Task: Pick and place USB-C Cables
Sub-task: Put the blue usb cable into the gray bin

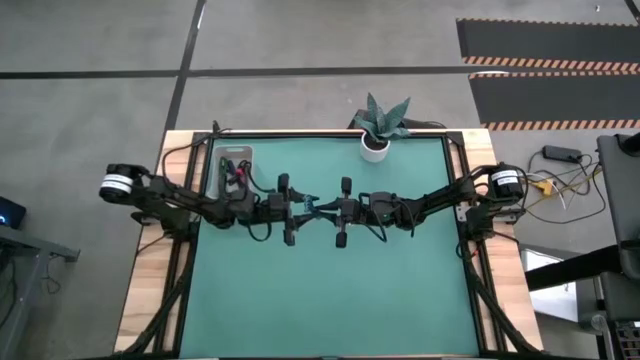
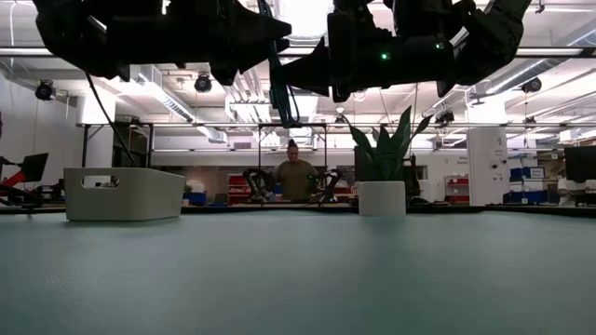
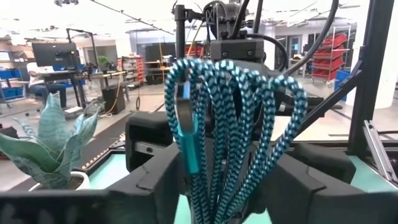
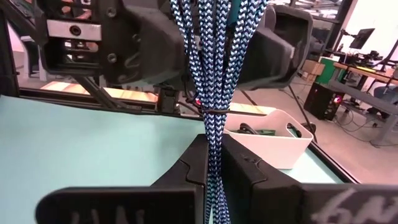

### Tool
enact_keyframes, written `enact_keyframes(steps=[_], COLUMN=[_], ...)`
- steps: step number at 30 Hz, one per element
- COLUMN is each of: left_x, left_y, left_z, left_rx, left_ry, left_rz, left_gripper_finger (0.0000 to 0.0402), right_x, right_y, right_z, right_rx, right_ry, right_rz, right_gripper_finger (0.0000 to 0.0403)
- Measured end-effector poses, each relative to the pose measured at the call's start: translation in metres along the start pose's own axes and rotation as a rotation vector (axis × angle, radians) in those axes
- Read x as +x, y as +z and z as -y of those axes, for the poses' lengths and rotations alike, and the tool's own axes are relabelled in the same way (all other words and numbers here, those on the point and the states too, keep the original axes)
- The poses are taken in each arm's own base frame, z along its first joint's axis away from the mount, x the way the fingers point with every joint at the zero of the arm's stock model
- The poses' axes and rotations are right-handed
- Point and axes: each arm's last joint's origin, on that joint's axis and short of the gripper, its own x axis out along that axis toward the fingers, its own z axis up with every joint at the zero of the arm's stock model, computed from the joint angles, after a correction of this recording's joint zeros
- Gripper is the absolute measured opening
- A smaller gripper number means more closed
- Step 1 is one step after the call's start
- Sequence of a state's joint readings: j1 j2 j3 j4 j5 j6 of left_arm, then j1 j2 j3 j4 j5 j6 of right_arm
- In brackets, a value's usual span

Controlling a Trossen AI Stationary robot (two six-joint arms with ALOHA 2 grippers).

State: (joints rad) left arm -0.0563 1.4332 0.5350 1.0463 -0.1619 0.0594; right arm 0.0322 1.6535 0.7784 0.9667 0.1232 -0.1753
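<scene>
1. Teal-blue USB-C cable (image 1: 313, 204) hung in the air above the middle of the green mat (image 1: 330, 290), between my two grippers, which met there nose to nose.
2. White bin (image 1: 233, 170) sat at the mat's far left corner, near the left arm; I saw more cables in it, green and dark ones, too small to sort out.
3. Left gripper (image 1: 297, 208) was just left of centre. In its wrist view, its fingers (image 3: 155, 180) stood wide apart on either side of the cable bundle (image 3: 230, 137); whether they touched it I couldn't tell.
4. Right gripper (image 1: 334, 210) was just right of centre. In its wrist view, its fingers (image 4: 189, 171) were pinched tight on the cable (image 4: 214, 93), which ran straight up between them, braided blue and white.
5. In the low view the cable (image 2: 282, 88) dangled as a loop under the two dark grippers, well clear of the mat.
6. Potted plant (image 1: 379, 128) stood at the far edge, right of centre.
7. A person (image 2: 295, 175) sat in the room beyond the table.
</scene>
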Motion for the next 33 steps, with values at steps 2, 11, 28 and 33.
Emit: enact_keyframes(steps=[2, 11, 28, 33], left_x=[-0.001, -0.001, -0.002, -0.006], left_y=[0.002, 0.002, 0.004, 0.012], left_z=[0.000, 0.000, -0.001, -0.002], left_rx=[-0.001, -0.002, -0.003, -0.003], left_ry=[0.000, 0.000, 0.000, 0.000], left_rz=[0.007, 0.008, 0.014, 0.018], left_gripper_finger=[0.0155, 0.0067, 0.0020, 0.0020], right_x=[0.000, 0.000, -0.001, -0.006], right_y=[0.000, 0.000, 0.002, 0.012], right_z=[0.000, 0.000, 0.001, 0.003], right_rx=[0.000, 0.030, 0.050, 0.058], right_ry=[0.000, 0.001, -0.008, -0.006], right_rz=[0.000, -0.004, -0.006, -0.022], right_gripper_finger=[0.0018, 0.0042, 0.0163, 0.0178])
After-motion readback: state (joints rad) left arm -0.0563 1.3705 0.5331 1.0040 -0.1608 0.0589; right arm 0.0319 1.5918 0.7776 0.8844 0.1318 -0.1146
